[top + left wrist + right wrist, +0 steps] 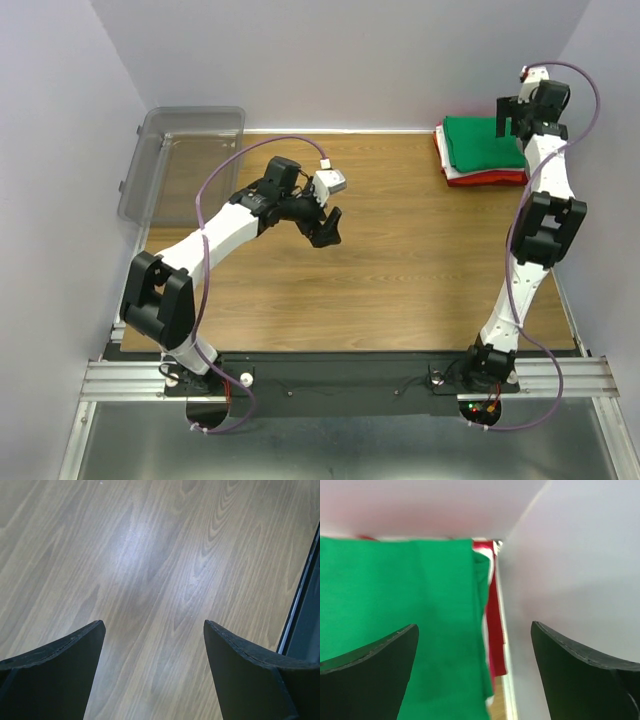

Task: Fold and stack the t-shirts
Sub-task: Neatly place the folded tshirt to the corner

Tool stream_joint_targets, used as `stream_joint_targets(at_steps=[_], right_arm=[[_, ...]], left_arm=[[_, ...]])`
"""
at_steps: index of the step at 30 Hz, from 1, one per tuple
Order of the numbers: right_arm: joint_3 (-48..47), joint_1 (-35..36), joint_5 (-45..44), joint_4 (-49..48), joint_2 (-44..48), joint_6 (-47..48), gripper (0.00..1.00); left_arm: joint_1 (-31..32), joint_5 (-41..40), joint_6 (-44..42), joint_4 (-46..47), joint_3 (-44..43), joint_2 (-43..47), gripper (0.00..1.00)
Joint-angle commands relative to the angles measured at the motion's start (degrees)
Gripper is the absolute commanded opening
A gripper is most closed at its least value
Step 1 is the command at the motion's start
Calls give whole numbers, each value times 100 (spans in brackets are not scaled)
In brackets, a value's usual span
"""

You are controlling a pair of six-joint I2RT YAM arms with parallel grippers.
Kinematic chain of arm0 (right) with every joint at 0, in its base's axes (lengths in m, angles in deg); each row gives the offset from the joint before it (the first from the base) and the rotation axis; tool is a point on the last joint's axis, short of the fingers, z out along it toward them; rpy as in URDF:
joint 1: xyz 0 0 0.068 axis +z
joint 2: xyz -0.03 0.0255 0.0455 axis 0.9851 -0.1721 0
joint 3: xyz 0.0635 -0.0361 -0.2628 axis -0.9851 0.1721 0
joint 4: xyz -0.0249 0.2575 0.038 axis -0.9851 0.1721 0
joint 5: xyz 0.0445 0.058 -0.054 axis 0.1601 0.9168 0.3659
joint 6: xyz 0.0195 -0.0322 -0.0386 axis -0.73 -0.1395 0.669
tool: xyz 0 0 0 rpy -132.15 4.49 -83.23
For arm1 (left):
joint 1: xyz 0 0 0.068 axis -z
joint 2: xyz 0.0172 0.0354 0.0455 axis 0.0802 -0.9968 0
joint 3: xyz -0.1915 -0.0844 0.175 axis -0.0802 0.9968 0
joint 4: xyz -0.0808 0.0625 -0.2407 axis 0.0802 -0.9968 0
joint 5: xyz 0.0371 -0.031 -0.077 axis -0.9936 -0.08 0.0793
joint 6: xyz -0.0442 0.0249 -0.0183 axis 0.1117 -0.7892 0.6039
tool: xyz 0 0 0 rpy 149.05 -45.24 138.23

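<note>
Because all three shirts lay folded in one pile at the far right corner of the surface [400,290], the job looked as good as finished. The green shirt [485,140] sat on top, the white shirt [487,645] showed only as a thin edge beneath it, and the red shirt [490,180] lay at the bottom, close against the right wall. The right fingers [580,680] hung spread apart above the pile, holding nothing, probably so the top shirt could lie flat. The left fingers [55,675] were likewise wide and empty over bare wood at mid-left, out of the way. The plastic bin [185,150] stood at the far left corner, well apart.
</note>
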Motion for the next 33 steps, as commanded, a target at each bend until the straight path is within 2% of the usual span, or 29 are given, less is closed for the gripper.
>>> stream_joint_targets(at_steps=[1,8,11,18,21,22,23,25,26,33], right_arm=[[227,-8,599,-388,748,-620,100],[939,-8,1143,-379,1591,-1482,100],[1579,-8,1626,-362,2189,-1824,100],[2363,27,2443,411,3490,-1992,100],[3466,98,2707,737,4139,-2168,100],[3471,133,2761,772,4307,-2168,100],[4046,237,2779,790,4465,-2159,100],[4629,352,2884,869,4992,-2142,100],[5249,501,2893,912,5177,-2063,100],[6940,783,2946,1220,6267,-1589,100]], left_arm=[[-136,157,38,202,34,458,92],[-224,201,73,281,113,652,92],[-338,306,204,325,148,809,92],[-610,18,310,106,-141,968,92],[-909,-141,337,-78,-273,1038,92],[-1005,-124,302,-132,-247,1065,92],[-1198,-124,284,-167,-195,1178,92],[-1322,-273,231,-202,42,1302,92],[-1375,-343,222,-220,130,1407,92],[-1393,-1037,56,-229,1184,1855,92]])
